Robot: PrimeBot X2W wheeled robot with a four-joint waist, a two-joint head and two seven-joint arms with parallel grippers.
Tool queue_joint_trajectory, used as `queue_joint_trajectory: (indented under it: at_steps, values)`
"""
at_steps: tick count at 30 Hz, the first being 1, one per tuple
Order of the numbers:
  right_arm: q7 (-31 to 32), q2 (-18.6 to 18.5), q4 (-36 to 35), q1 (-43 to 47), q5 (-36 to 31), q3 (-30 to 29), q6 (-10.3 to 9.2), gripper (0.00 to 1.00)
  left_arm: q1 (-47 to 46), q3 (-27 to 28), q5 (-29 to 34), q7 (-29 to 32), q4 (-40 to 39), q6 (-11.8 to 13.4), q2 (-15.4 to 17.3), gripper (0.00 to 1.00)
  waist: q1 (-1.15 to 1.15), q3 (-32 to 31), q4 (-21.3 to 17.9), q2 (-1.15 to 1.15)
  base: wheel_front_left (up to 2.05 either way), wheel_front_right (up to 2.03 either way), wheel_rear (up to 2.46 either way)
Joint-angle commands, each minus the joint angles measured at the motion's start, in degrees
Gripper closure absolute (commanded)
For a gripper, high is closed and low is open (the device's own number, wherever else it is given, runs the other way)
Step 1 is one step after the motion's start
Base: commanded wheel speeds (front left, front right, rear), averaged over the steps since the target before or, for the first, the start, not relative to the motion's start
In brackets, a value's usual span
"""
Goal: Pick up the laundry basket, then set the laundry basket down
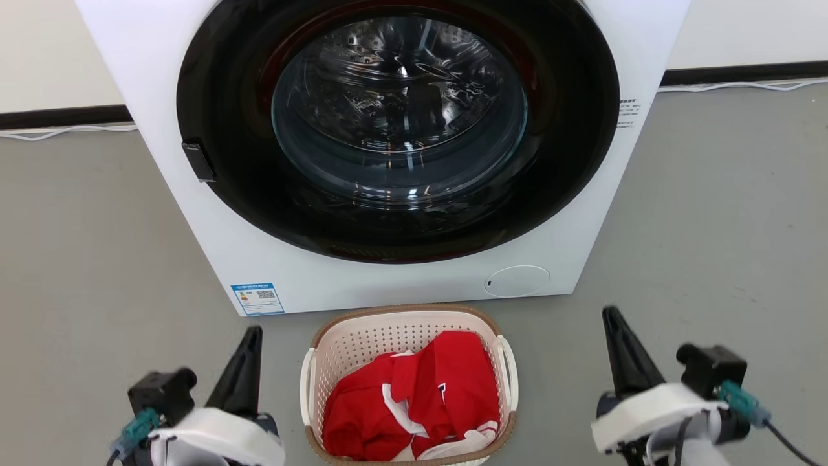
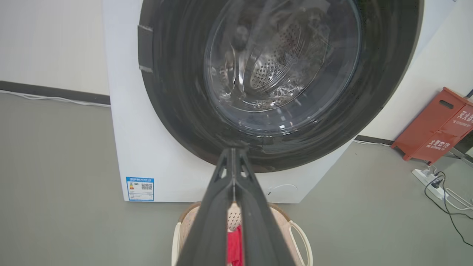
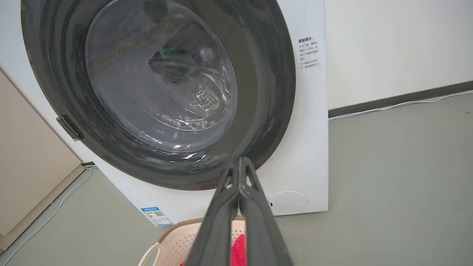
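The laundry basket (image 1: pixel 362 343) is sitting flat on the grey floor (image 1: pixel 711 226), just in front of the washing machine (image 1: pixel 362 285) and between the two arms, with a heap of red clothes (image 1: pixel 440 388) lying inside it; neither pincer is touching it. The left pincer (image 1: pixel 252 343) is hovering off the basket's left side with its fingers pressed together and gripping nothing, and the right pincer (image 1: pixel 614 330) is doing the same somewhat further off on the right. Both wrist views are showing the fingers meeting in a single dark wedge. As a judgement, this is fitting two stages equally well: the basket waiting on the floor for the lift, or the basket resting there after being lifted and put back. The pictures are not settling which, so I am leaving open what is done and what is left. The two white loop handles (image 1: pixel 511 375) are standing free at the basket's sides. The floor is looking smooth, level and matt, giving the basket a steady seat; the machine's round door (image 1: pixel 398 110) is appearing closed, its glass reflecting the room. Behind, a pale wall (image 1: pixel 52 52) is meeting the floor at a dark skirting (image 1: pixel 65 116) with a white cable (image 1: pixel 65 131) running along it — and in the left wrist view a red box (image 2: pixel 436 125) and a power strip (image 2: pixel 428 176) are lying off to one side.
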Motion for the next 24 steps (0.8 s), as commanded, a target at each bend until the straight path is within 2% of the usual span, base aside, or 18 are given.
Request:
queue_joint_trajectory:
  at_steps: [1,5,10,24]
  values:
    - [0.4,-0.1,-1.3,-1.4,1.3,-0.2,0.01,1.00,-1.2,0.4,-1.2,0.3,-1.2,0.0,0.4,1.00,0.01,0.0,0.0,0.00,0.00,0.00,0.00]
    - [1.0,-0.1,-1.7,-1.2,3.8,-0.6,0.02,1.00,-1.1,0.8,-3.4,1.0,-1.4,0.0,0.3,1.00,0.13,-0.2,0.0,0.00,0.00,0.00,0.00]
    - [1.9,-0.1,-2.1,-1.0,6.7,-1.0,0.04,1.00,-1.1,1.3,-6.1,1.8,-1.5,0.0,0.1,1.00,0.01,-0.3,0.0,0.00,0.00,0.00,0.00]
    - [4.0,-0.1,-3.2,-0.5,14.5,-2.0,0.08,1.00,-1.2,2.6,-13.1,4.0,-1.8,0.0,-0.4,1.00,0.00,-0.5,0.1,0.00,0.00,0.00,0.00]
